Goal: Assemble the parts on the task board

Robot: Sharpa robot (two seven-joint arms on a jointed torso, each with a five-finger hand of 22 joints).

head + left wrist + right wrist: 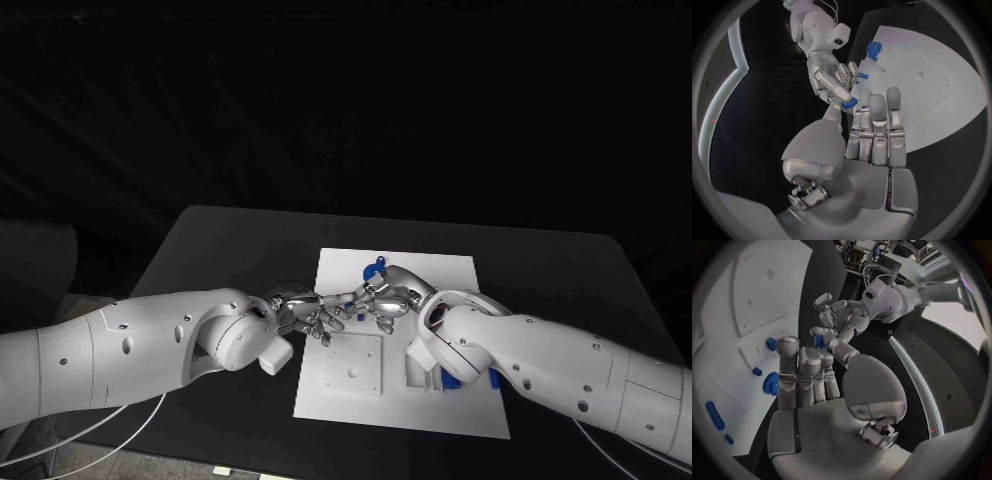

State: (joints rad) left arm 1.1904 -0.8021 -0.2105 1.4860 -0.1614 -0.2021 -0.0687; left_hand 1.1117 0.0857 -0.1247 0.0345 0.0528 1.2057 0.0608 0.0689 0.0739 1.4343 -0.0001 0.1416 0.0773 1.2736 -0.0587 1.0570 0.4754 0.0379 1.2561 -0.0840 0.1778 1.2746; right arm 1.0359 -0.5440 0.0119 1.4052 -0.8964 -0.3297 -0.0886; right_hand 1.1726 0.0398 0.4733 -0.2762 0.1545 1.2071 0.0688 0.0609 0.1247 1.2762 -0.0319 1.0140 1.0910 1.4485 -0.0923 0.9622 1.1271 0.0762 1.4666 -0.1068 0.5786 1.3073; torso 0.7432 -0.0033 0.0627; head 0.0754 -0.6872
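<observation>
Head view: the right hand (389, 300) and left hand (310, 312) met above the task board (433, 270) on the desk (231, 250).

Left wrist view: the right hand's fingers (837, 90) pinched a small blue part (849, 103); the left hand's fingers (876, 120) were extended beside it, holding nothing.

Right wrist view: further blue parts (771, 383) stood in the board.

The part was judged light, rigid and smooth; grip it across its sides. No legible markings.

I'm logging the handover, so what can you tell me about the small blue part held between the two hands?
The small blue part is a short, smooth piece that looks like plastic. The left hand and right hand meet fingertip to fingertip around it, above the far half of the white board. It is mostly hidden by fingers, so its full shape cannot be told.
</observation>
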